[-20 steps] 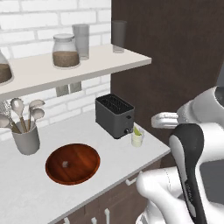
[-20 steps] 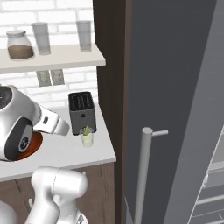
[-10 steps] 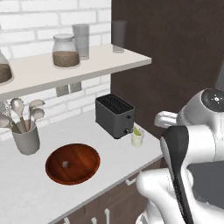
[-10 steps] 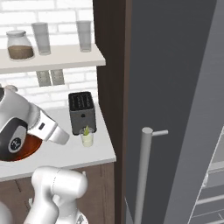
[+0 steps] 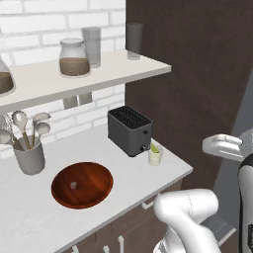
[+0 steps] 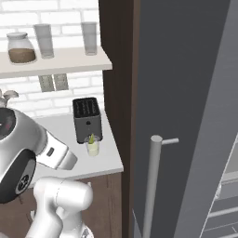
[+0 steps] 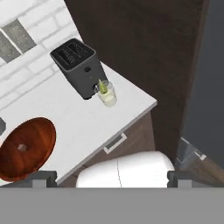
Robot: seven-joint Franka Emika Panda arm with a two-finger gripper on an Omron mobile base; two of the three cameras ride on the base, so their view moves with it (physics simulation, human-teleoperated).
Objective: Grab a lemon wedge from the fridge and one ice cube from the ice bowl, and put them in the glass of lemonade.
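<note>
The gripper (image 7: 111,177) hangs wide open and empty above the counter (image 7: 65,118). A wedge (image 7: 103,86) sits in the glass (image 7: 106,94); next, descend squarely over the bowl's (image 7: 26,148) cube (image 7: 20,148).

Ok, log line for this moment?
gripper: open, empty | short clear lemonade glass: wedge inside | reddish-brown wooden bowl: one cube

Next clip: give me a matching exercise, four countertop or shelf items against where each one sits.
Things:
1. toaster
2. ice bowl
3. glass of lemonade
4. utensil cup

Places:
A. near the counter's front edge, holding one ice cube
B. by the brick wall, at the counter's left
C. next to the dark cabinet, at the back
D. right in front of the toaster

Pairs: 1-C, 2-A, 3-D, 4-B
</note>
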